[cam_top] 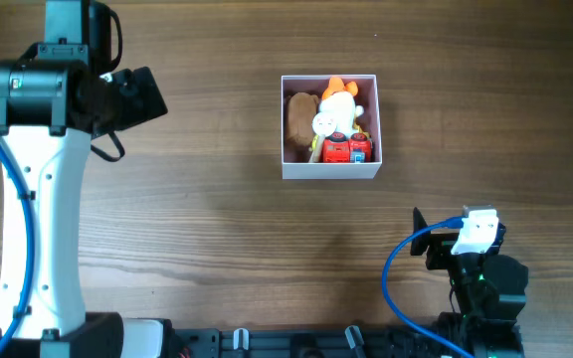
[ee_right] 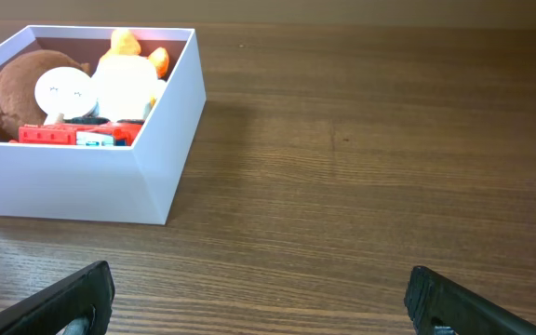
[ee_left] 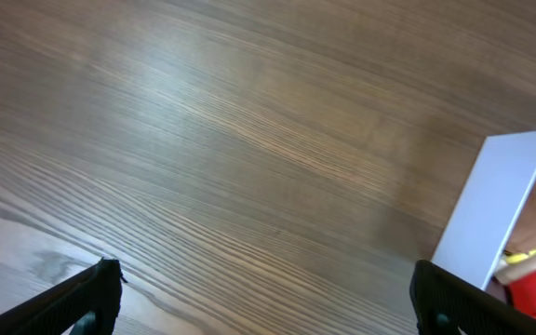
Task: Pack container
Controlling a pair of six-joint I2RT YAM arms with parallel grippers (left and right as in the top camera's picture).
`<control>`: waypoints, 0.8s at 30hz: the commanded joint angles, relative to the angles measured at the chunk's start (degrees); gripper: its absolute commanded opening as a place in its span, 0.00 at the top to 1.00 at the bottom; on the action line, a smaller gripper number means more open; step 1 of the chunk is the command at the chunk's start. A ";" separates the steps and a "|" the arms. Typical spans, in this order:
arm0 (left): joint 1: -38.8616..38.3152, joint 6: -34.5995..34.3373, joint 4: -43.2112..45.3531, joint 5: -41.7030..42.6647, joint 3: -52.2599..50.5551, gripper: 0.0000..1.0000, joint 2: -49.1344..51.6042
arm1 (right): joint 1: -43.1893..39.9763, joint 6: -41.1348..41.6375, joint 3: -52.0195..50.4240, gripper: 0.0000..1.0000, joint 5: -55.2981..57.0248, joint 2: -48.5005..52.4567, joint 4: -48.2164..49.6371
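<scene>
The container (cam_top: 330,169) is a small white square box at the upper middle of the table. It holds a brown plush (cam_top: 298,117), a white and orange soft toy (cam_top: 334,104) and a red toy car (cam_top: 347,149). It also shows in the right wrist view (ee_right: 73,186) and at the right edge of the left wrist view (ee_left: 496,205). My left gripper (ee_left: 263,293) is open and empty above bare table, left of the box. My right gripper (ee_right: 259,298) is open and empty, low at the front right, apart from the box.
The wooden table (cam_top: 217,219) spreads around the box. The left arm's white body (cam_top: 38,199) stands along the left side. The right arm's base with a blue cable (cam_top: 406,259) sits at the front right edge.
</scene>
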 commanded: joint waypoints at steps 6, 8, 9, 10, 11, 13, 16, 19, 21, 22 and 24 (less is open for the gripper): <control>0.55 2.05 22.88 -1.16 -19.61 0.00 -19.56 | 0.02 -1.01 -0.55 0.00 -0.92 -1.01 0.28; 0.55 2.05 29.38 -1.05 -27.50 0.00 -25.59 | 0.02 -1.01 -0.55 0.00 -0.92 -1.01 0.28; 0.55 2.10 31.65 -1.07 -30.82 0.00 -28.15 | 0.02 -1.01 -0.55 0.00 -0.94 -1.01 0.28; 0.55 3.19 35.58 -0.94 -36.06 0.00 -32.20 | 0.02 -1.01 -0.55 0.00 -0.92 -1.01 0.28; 0.57 4.07 38.60 -0.63 -40.26 0.00 -35.43 | 0.02 -1.01 -0.55 0.00 -0.94 -1.01 0.28; 0.90 6.05 44.50 -0.39 -48.52 0.00 -42.07 | 0.02 -1.01 -0.55 0.00 -0.92 -1.01 0.28; 2.54 6.54 49.79 -0.39 -59.41 0.00 -51.95 | 0.02 -1.01 -0.55 0.00 -0.94 -1.01 0.28; 4.57 6.51 50.58 0.98 -67.91 0.00 -61.59 | 0.02 -1.01 -0.55 0.00 -0.92 -1.01 0.31; 5.51 6.51 50.73 2.03 -72.50 0.00 -67.23 | 0.02 -1.01 -0.55 0.00 -0.92 -1.01 0.28; 5.70 6.51 50.99 2.58 -74.62 0.00 -69.70 | 0.02 -1.01 -0.55 0.00 -0.94 -1.01 0.28; 5.73 6.32 51.39 3.15 -78.44 0.00 -74.12 | 0.02 -1.01 -0.55 0.00 -0.92 -1.01 0.28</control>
